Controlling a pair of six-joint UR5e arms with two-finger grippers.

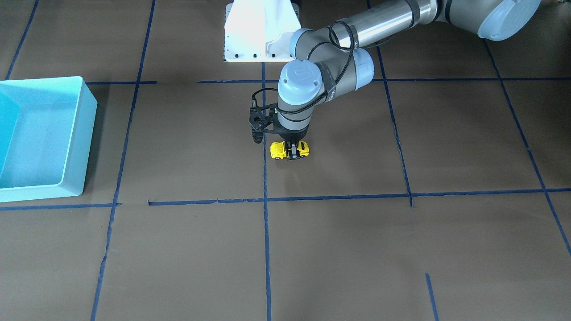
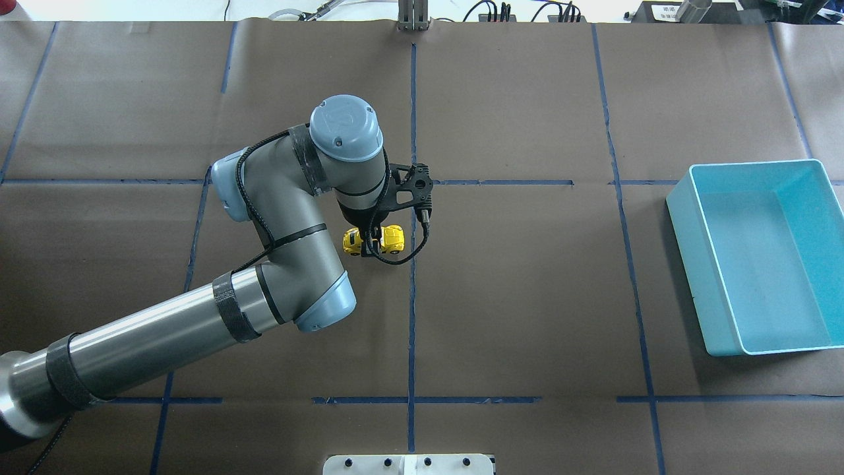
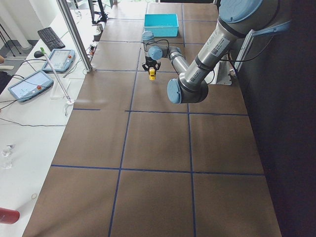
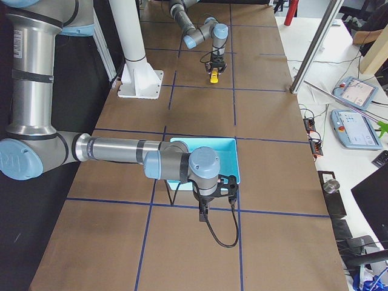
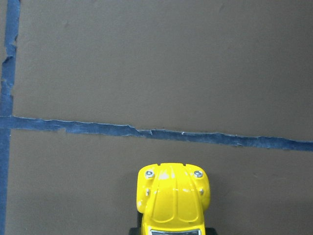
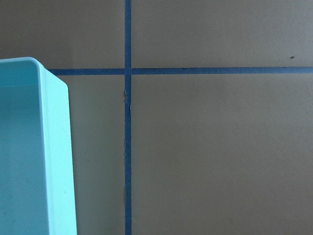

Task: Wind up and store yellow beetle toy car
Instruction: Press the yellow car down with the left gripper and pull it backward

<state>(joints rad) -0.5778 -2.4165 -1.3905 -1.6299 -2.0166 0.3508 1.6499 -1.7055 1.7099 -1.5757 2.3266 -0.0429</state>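
Note:
The yellow beetle toy car (image 1: 279, 150) is held just above the brown table near its middle, next to a blue tape line. It also shows in the overhead view (image 2: 393, 237) and, from its front, at the bottom of the left wrist view (image 5: 173, 198). My left gripper (image 1: 293, 154) points straight down over the car, with its fingers shut on the car's sides across its middle (image 2: 370, 244). My right gripper (image 4: 204, 209) shows only in the exterior right view, hanging beside the bin, and I cannot tell if it is open or shut.
A light blue open bin (image 2: 686, 224) stands at the robot's right end of the table, and its corner shows in the right wrist view (image 6: 58, 147). The robot's white base mount (image 1: 261, 31) is at the table's near edge. Blue tape lines grid the brown table.

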